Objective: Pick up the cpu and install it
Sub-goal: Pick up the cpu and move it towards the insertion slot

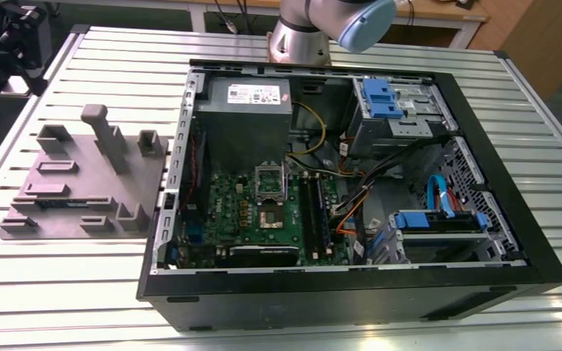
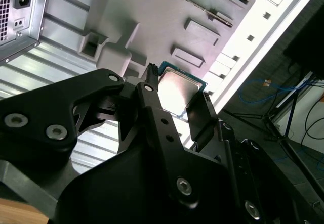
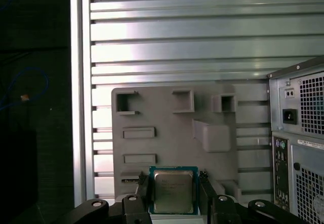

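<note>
In both wrist views the gripper (image 3: 173, 178) has its 2 fingers (image 3: 144, 193) drawn in against opposite edges of the cpu (image 3: 173, 193). The chip hangs above the grey tray (image 3: 167, 113), apparently clear of its pockets. In the exterior view that tray (image 1: 76, 172) lies at the exterior view's left on the slatted table (image 1: 115, 66). It is well apart from the motherboard socket (image 1: 269, 194), which sits near the middle of the frame inside the open computer case (image 1: 359, 300). The hold looks like the weak point: only thin edges are pinched, so a jolt or fast swing could tilt the chip or let it slip. The socket sits between the power supply (image 1: 246, 110) and loose cables (image 1: 359, 197). A snag there, or a chip set down skewed or turned wrong, could bend contacts. The socket's frame stands open.
</note>
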